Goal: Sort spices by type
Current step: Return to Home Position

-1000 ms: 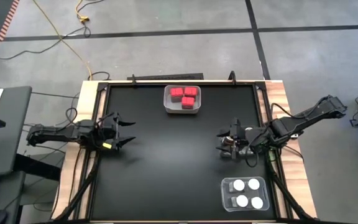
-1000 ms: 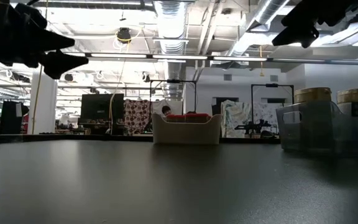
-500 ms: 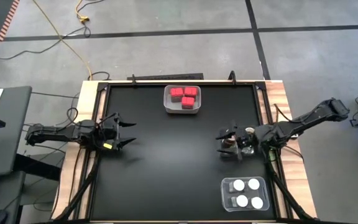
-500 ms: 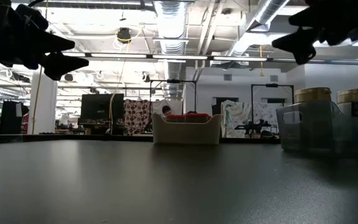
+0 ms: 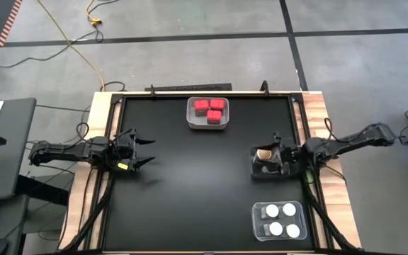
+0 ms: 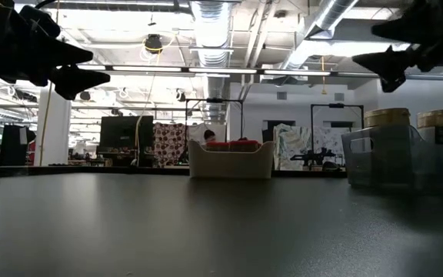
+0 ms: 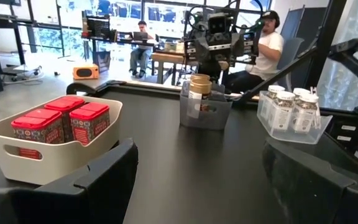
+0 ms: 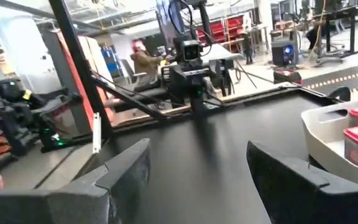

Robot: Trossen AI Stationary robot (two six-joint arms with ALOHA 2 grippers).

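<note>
Currently on the black table (image 5: pixel 190 191): three red boxes (image 5: pixel 208 108) packed together in the white bin (image 5: pixel 190 117) at the middle of the far edge. Four white-lidded jars (image 5: pixel 287 210) stand two by two in the clear bin (image 5: pixel 256 220) at the near right corner. One brown jar (image 5: pixel 263 154) with a golden lid stands upright in the small dark bin (image 7: pixel 207 117) on the right side of the table, between the other two bins; whether a second jar stands with it cannot be told. Left gripper (image 5: pixel 151 150): raised above the left side of the table, well apart from all bins, fingers spread wide, holding nothing. Right gripper (image 8: pixel 197 149): above the right side of the table, over the dark bin, pointing across the table toward the left arm, fingers spread wide, holding nothing. A seated person in a white shirt (image 7: pixel 270 46) is beyond the table.
</note>
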